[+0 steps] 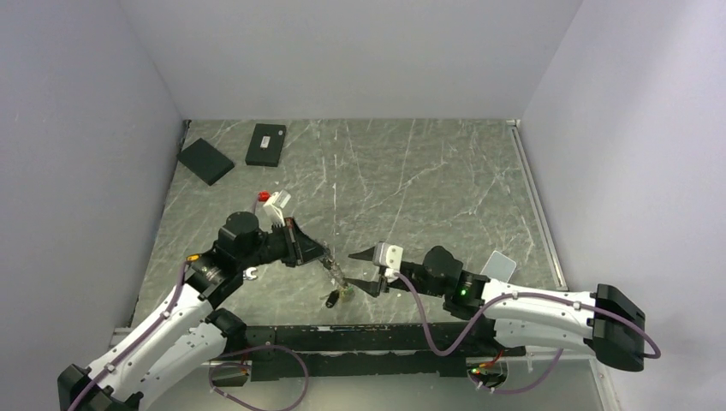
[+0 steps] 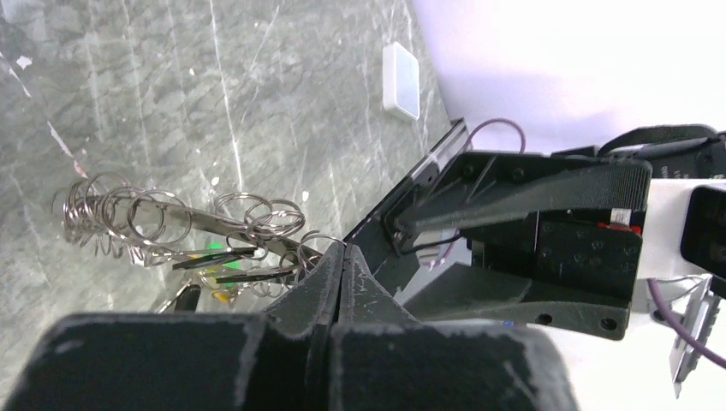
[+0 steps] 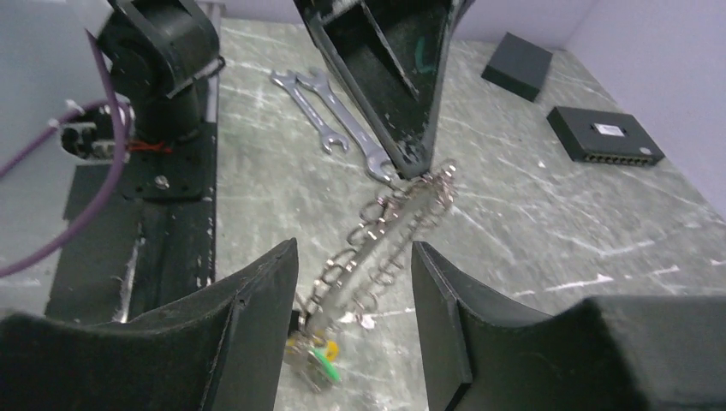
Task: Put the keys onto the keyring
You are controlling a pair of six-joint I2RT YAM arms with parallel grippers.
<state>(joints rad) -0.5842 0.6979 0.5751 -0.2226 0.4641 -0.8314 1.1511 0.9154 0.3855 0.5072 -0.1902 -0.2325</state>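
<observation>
1. Keys (image 1: pixel 330 298): hang dark at the low end of the keyring (image 3: pixel 389 224), beside a green tag (image 3: pixel 326 352), nearest the arms' bases and well above the tabletop (image 1: pixel 428 171).
2. Right gripper (image 3: pixel 353 253): stands partly open, jaws on either side of the keyring's middle, gripping nothing.
3. Left gripper (image 3: pixel 407 164): pinches tight on the keyring's upper end, holding the bristling run of wire loops aslant.
4. Two silver wrenches (image 3: pixel 330 120): lie side by side on the tabletop, near the left arm.
5. Two black boxes (image 1: pixel 266 144): rest at the far left corner, well apart from both grippers.
</observation>
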